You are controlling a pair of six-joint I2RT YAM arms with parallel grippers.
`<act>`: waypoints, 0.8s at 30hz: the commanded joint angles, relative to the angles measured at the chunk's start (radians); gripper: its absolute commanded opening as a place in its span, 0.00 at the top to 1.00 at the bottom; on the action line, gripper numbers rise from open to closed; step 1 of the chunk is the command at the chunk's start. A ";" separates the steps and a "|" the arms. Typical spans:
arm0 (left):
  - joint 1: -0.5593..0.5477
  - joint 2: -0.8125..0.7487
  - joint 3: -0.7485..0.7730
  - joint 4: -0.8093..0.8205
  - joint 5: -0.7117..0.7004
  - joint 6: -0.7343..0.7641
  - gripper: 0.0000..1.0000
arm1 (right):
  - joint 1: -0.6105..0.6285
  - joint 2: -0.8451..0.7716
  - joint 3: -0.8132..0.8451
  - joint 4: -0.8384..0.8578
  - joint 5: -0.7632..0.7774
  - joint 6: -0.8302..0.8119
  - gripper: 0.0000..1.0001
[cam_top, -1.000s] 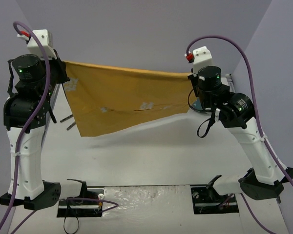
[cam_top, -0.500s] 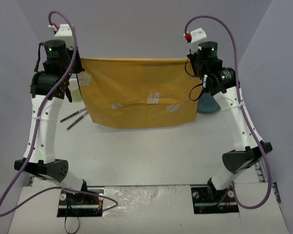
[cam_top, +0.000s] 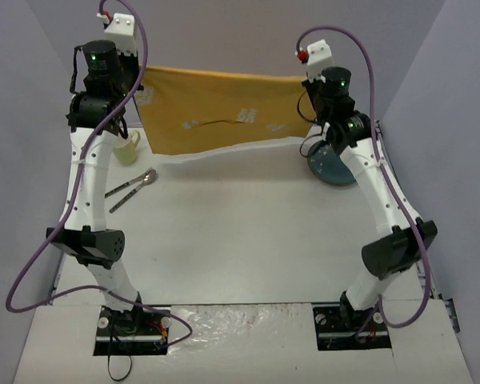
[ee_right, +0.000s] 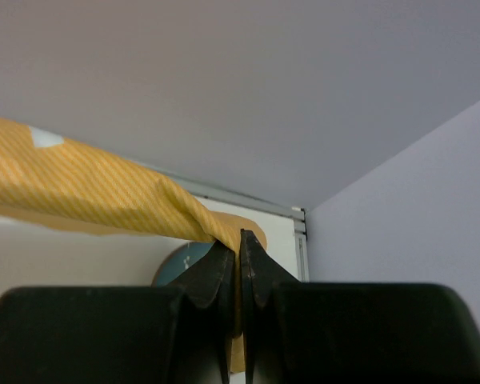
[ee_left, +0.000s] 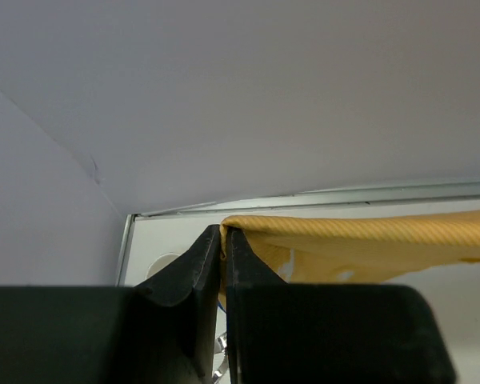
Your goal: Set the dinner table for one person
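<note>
An orange-yellow cloth placemat (cam_top: 224,108) hangs stretched between both arms above the far part of the white dinner table (cam_top: 240,232). My left gripper (ee_left: 222,232) is shut on the placemat's left top corner (ee_left: 248,226), high at the far left. At the far right, my right gripper (ee_right: 240,238) is shut on the other top corner (ee_right: 200,224). The cloth's lower edge (cam_top: 224,148) hangs close to the tabletop; contact cannot be made out.
A pale yellow-green mug (cam_top: 126,149) stands at the far left behind the left arm. A spoon and another utensil (cam_top: 132,186) lie beside it. A blue plate (cam_top: 330,164) sits at the far right under the right arm. Grey walls enclose the table.
Both arms have stretched away toward the far wall, carrying the placemat with them. The cloth stayed taut and now hangs farther back, uncovering the mug, utensils and plate.
</note>
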 commanded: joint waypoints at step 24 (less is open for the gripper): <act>0.008 -0.791 -1.539 0.293 -0.152 -0.313 0.92 | 0.283 -0.326 -0.971 -0.194 0.064 0.464 0.98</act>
